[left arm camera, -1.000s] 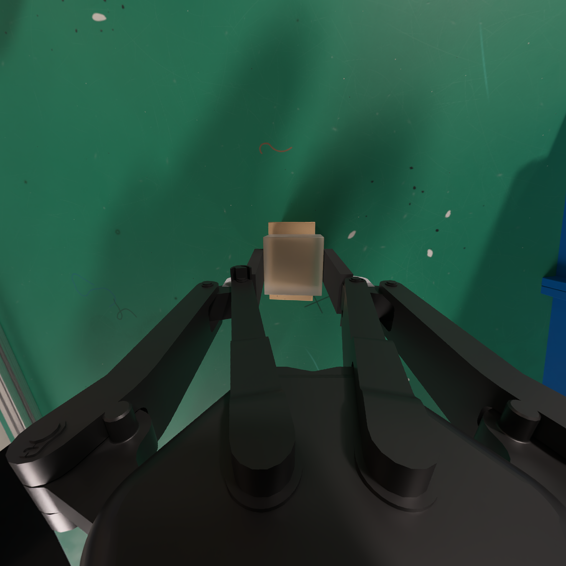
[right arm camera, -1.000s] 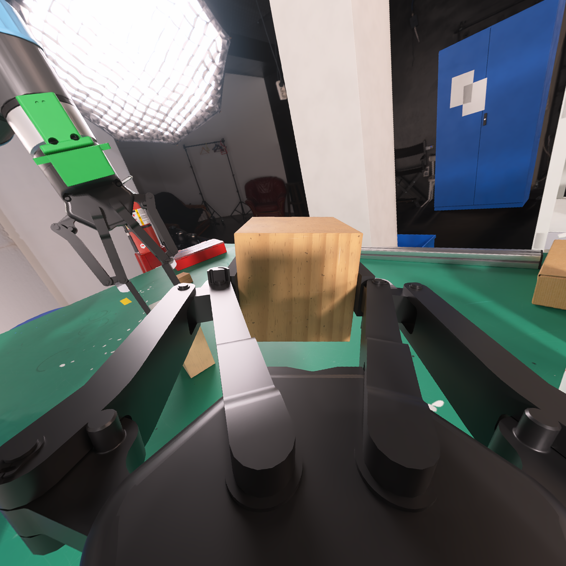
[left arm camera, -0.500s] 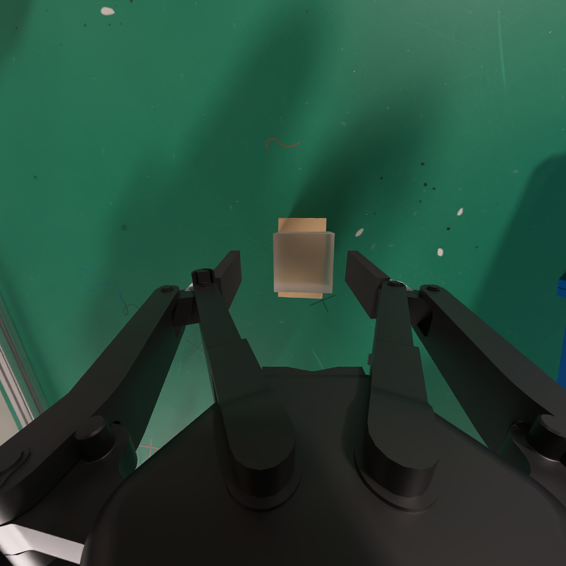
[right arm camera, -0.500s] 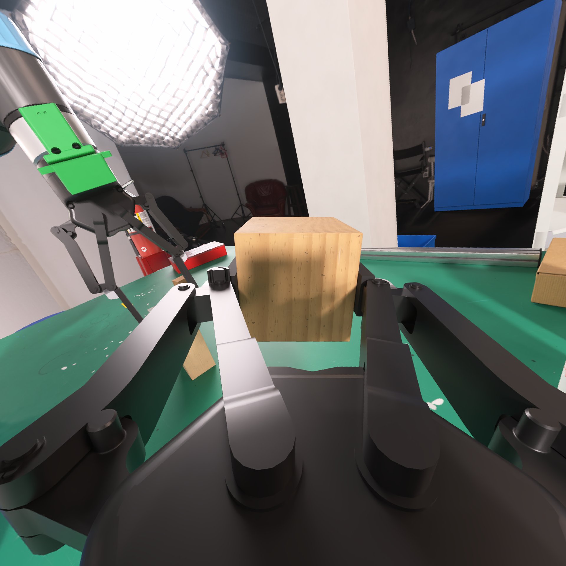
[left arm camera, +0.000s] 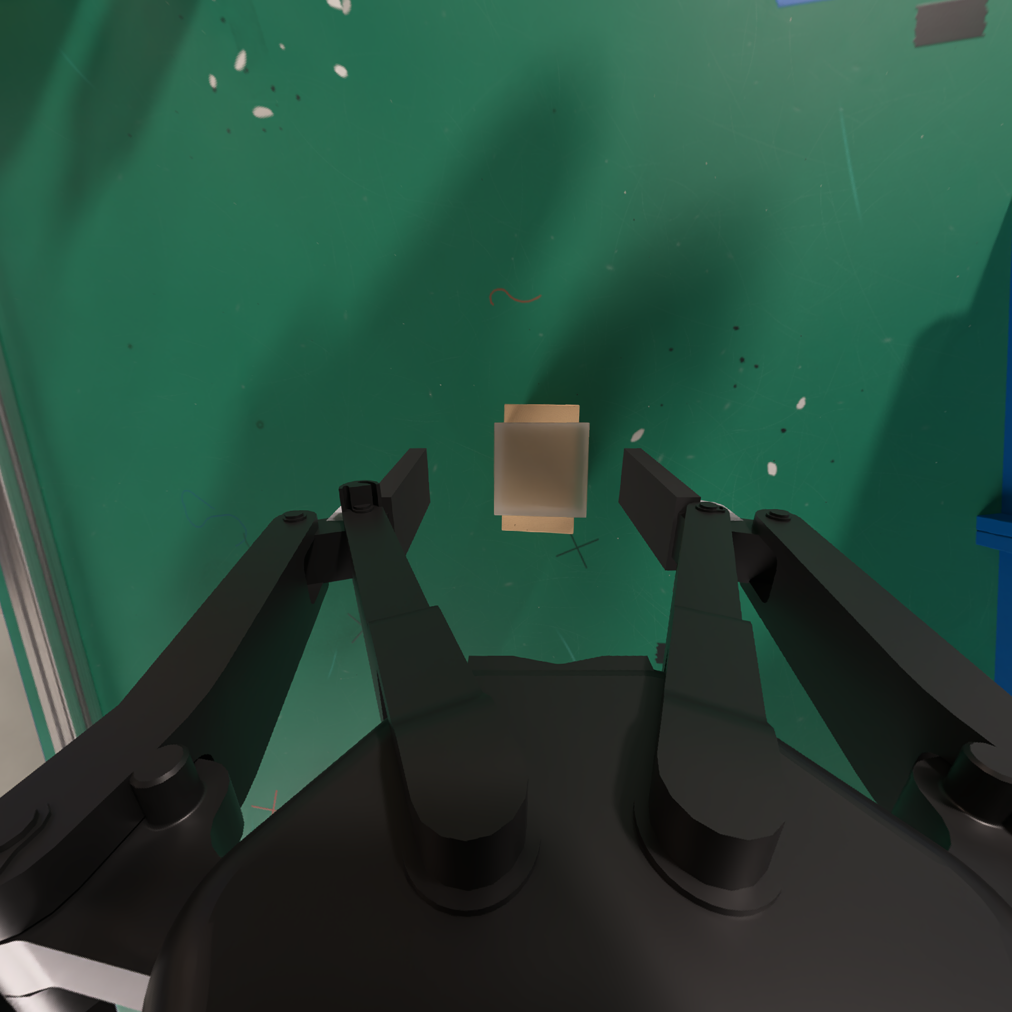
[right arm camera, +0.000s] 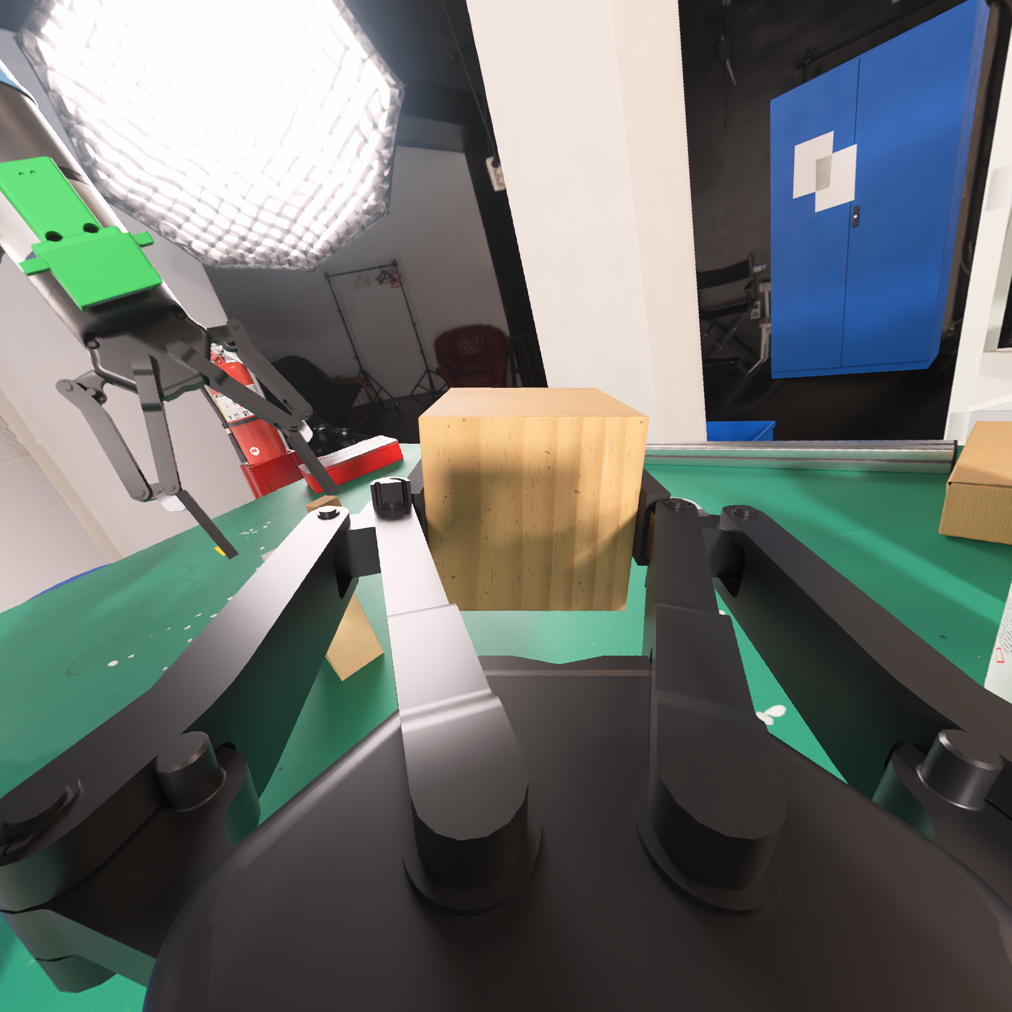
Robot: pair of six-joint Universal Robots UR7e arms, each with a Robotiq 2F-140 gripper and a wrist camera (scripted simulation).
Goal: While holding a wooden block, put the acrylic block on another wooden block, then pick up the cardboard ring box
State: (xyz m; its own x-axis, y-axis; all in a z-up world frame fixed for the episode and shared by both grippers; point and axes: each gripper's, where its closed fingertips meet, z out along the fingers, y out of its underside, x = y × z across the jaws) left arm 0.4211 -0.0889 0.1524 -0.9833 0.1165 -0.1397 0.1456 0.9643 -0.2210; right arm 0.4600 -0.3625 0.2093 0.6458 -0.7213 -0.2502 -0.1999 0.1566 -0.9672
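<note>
Acrylic block stacked, wooden block held, ring box untouched at the frame's right edge.

You had the left gripper point(left arm camera: 524, 493) spread wide above the green table point(left arm camera: 383, 246), fingers apart from the cloudy acrylic block point(left arm camera: 541, 470) sitting on a small wooden block point(left arm camera: 541, 412) at centre frame. Bare mat lay all around that stack; a metal rail point(left arm camera: 33, 547) ran down the left edge and a blue cabinet point(left arm camera: 994, 536) edged the right. Your right gripper point(right arm camera: 528, 509) was clamped on the big wooden block point(right arm camera: 531, 498), lifted off the mat. The cardboard ring box point(right arm camera: 980, 482) sat at mid-right, apart, with open mat before it. The other arm point(right arm camera: 82, 246) filled the upper left.
</note>
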